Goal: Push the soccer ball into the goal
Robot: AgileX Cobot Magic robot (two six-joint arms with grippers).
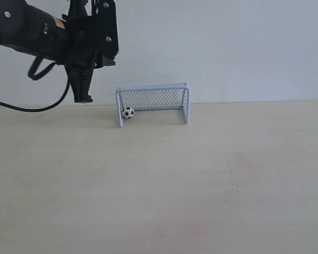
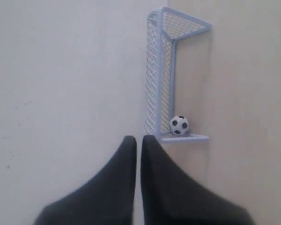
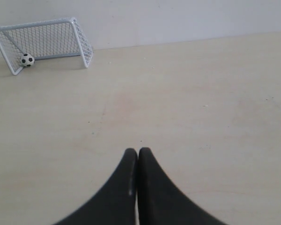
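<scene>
Though dwarfed by the goal (image 1: 151, 88), easy enough to find: ball (image 1: 127, 112) down on the table (image 1: 148, 201), inside the goal mouth, just beside the post on the exterior view's left, in front of the netting. Goal upright, backed close to a pale wall (image 1: 228, 47).

Same placing from the left wrist view: ball (image 2: 179, 125) tucked into an end corner of the goal (image 2: 158, 70), just beside the side bar along the table and close to the mesh. Again from the right wrist view: ball (image 3: 27, 59) in the end corner of the goal (image 3: 42, 23), behind the line of the front posts.

Left gripper (image 1: 83, 98) outside the goal, off the ball-side post, tips pointing down, apart from the frame. Black cable (image 1: 21, 108) looping below its arm. Up close, left gripper (image 2: 138, 139) with fingers (image 2: 117, 187) drawn nearly together, only a thin slit between them, pinching nothing; tips near the ball's corner of the goal but outside the frame.

Right gripper (image 3: 137, 151) well apart from the goal, out in front of its mouth and off toward the post away from the ball. Fingers (image 3: 124, 187) pressed flat together, holding nothing.

Faint reddish smudges (image 1: 244, 161) on the table in front of the goal.
</scene>
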